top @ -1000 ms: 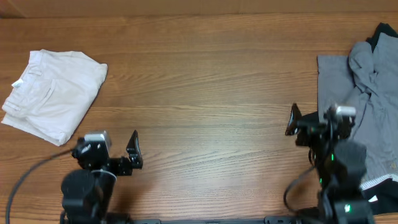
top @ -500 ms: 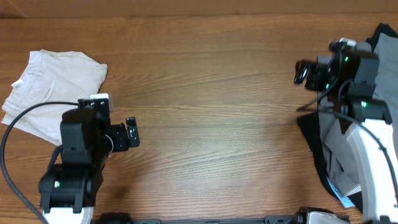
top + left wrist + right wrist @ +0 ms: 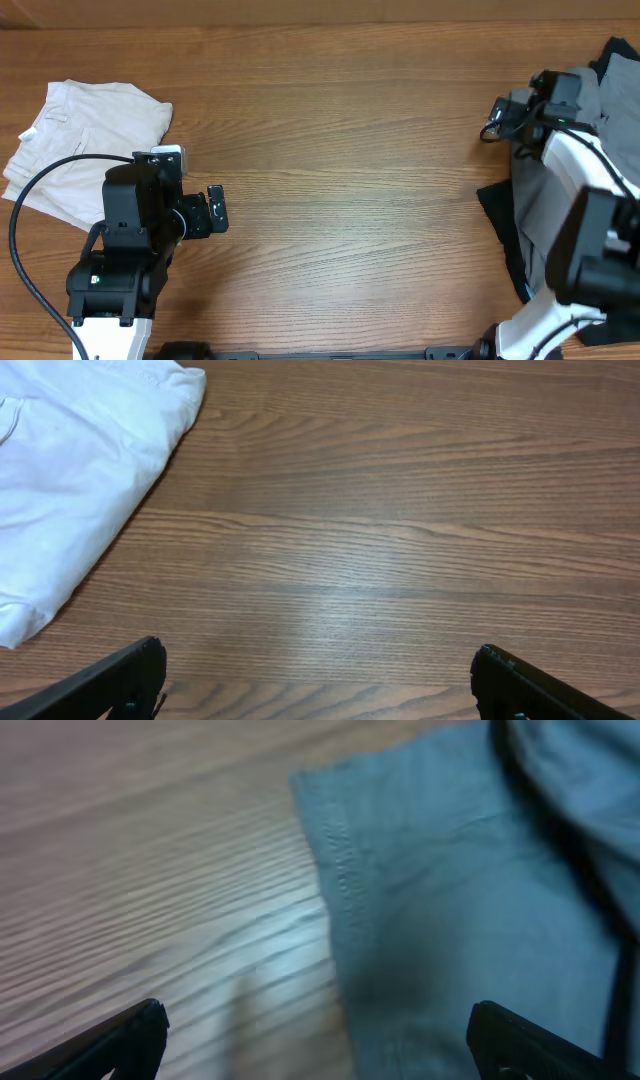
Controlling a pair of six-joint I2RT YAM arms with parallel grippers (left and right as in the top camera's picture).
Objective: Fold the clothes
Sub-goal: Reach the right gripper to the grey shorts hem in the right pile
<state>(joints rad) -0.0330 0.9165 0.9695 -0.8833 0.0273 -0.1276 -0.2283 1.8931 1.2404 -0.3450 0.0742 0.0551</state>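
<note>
The medium-grey garment [image 3: 545, 205] lies crumpled at the table's right edge, with black fabric [image 3: 618, 52] behind it and a black patch [image 3: 498, 208] at its left side. My right gripper [image 3: 493, 115] is open and empty at the grey garment's far left corner. In the right wrist view the grey hem [image 3: 345, 880] runs between the open fingers [image 3: 120, 1038] of that gripper [image 3: 318, 1042]. The cream-white garment [image 3: 85, 140] lies folded at the far left. My left gripper [image 3: 216, 209] is open and empty just right of it. The left wrist view shows that gripper [image 3: 318, 682] over bare wood, with the white garment [image 3: 70, 470] at upper left.
The brown wooden table [image 3: 340, 150] stretches between the two piles. A black cable [image 3: 30, 205] loops over the white garment's near side. My right arm's white link [image 3: 585, 165] lies over the grey pile.
My right arm has swung from the near edge up to the grey garment's far left corner, and the black patch now shows there. My left arm has shifted slightly toward the table's far side.
</note>
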